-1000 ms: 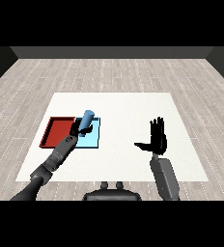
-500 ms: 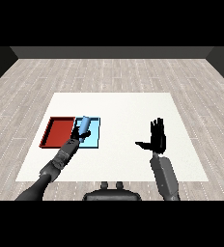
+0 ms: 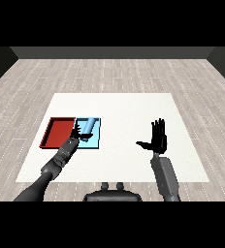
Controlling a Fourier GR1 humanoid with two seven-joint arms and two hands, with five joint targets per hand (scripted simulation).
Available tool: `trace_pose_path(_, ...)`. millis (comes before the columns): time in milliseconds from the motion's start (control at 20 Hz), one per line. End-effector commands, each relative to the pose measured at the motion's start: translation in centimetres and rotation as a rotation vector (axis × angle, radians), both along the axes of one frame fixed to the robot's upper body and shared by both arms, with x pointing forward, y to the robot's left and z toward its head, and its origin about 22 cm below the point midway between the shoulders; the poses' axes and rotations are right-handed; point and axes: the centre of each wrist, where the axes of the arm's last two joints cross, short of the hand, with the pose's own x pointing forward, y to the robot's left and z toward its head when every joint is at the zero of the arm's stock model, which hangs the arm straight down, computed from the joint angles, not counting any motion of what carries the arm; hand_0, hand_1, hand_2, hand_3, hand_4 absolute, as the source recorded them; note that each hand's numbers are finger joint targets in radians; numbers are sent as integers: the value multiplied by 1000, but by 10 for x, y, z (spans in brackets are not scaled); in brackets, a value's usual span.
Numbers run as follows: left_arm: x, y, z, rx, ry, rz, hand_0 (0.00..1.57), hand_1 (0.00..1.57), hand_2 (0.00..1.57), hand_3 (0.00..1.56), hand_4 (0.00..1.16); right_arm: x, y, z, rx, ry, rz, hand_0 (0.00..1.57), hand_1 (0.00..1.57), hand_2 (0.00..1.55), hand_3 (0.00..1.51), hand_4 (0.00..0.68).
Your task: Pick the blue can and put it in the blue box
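Our left hand (image 3: 78, 131) has opened and let go of the blue can (image 3: 88, 126), which is now in the blue tray (image 3: 96, 141). The red tray (image 3: 58, 132) lies just beside. Our right hand (image 3: 158, 139) waits well apart, fingers straight.
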Motion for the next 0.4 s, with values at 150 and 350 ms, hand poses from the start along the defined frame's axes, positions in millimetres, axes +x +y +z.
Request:
trace_pose_path(150, 11, -10, 13, -35, -167, 61, 0, 0, 0, 0, 0, 3, 7, 0, 5, -22, 2, 0, 0, 0, 0, 0)
trace_pose_path(350, 18, 3, 27, -72, -384, -47, 0, 0, 0, 0, 0, 1, 2, 2, -38, -20, 62, 0, 0, 0, 0, 0)
